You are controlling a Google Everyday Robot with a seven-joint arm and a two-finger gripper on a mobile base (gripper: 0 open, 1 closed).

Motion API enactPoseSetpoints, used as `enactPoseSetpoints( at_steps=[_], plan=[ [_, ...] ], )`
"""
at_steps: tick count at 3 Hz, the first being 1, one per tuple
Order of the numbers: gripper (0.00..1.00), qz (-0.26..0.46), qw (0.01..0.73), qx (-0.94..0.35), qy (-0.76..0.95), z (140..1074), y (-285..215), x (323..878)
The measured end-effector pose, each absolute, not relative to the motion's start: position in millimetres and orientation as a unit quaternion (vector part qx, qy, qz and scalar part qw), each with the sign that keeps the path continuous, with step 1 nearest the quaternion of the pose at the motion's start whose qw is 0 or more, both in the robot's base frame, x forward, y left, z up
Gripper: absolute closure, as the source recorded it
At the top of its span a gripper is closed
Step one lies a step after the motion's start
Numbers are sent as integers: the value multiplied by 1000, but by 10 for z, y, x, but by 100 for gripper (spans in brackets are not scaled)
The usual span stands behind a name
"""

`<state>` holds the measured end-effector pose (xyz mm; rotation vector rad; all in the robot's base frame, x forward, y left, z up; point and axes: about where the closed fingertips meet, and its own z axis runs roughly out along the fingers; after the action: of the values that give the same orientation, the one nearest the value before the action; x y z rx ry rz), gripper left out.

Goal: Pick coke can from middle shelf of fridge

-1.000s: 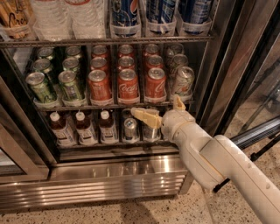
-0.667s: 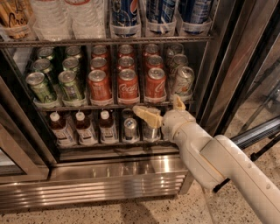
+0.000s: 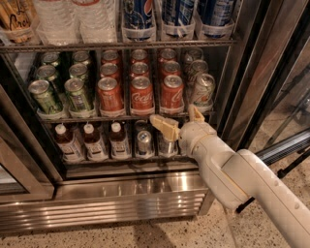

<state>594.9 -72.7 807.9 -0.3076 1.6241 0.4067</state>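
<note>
**Gripper a little less open in front of the fridge**

Since the earlier frame, the gripper (image 3: pixel 180 121) has closed slightly, and its tips are now at the level of the front edge of the middle shelf (image 3: pixel 97 117). The cans have not moved. Its two fingers are apart: the left finger (image 3: pixel 164 127) points to the left in front of the lower rack, and the right finger (image 3: pixel 195 114) stands up just below the silver-white can (image 3: pixel 203 89). The white arm (image 3: pixel 252 186) enters from the lower right.

The coke can (image 3: pixel 172 92) stands upright at the front of its lane on the middle shelf, just above the gripper and apart from it. More red cans fill this lane and the two lanes to its left. Green cans (image 3: pixel 79 94) stand further left. Small brown bottles (image 3: pixel 92 143) are on the rack below and tall bottles (image 3: pixel 138 14) on the rack above. The ribbed steel grille of the fridge (image 3: pixel 121 203) is at the bottom.
</note>
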Motion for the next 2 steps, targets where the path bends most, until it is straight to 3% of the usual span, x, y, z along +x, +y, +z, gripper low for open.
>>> enactPoseSetpoints(
  at_steps=[2],
  plan=[
    [12, 193, 659, -152, 711, 8173, -553, 5955]
  ],
)
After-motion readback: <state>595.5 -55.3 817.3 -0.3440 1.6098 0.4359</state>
